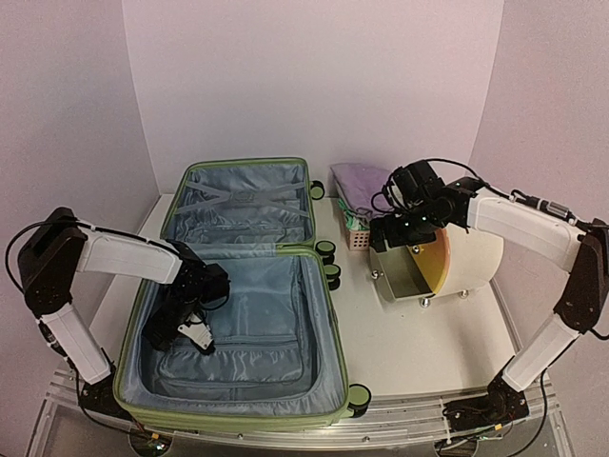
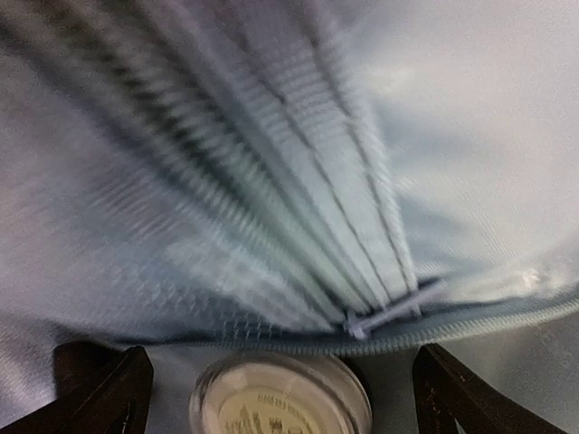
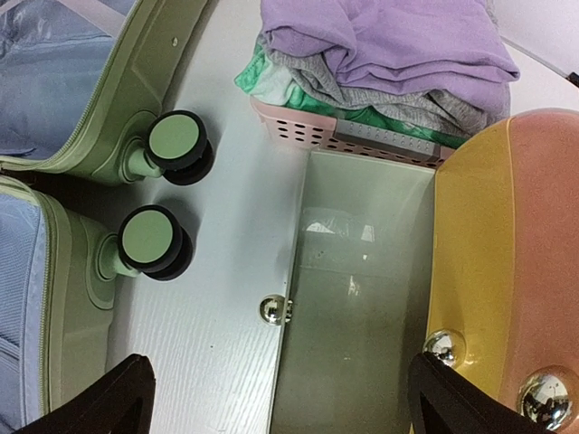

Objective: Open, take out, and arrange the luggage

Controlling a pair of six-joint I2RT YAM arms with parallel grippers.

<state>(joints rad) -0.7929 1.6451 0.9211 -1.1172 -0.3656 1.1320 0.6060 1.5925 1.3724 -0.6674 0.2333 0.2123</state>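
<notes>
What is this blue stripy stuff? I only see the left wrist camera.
Observer: That's the lining of a big green suitcase, lying open flat; the left gripper is down inside its near half.
Child: Where's the other arm?
Observer: The right gripper hangs open above an open drawer right of the suitcase.
Child: Any clothes?
Observer: Purple clothes sit in a pink basket next to that drawer.

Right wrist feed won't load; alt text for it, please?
The open right gripper hovers over an empty grey-green drawer, beside two wheels of the light-green suitcase. Beyond the drawer sits a pink basket of folded clothes, purple on top.
</notes>
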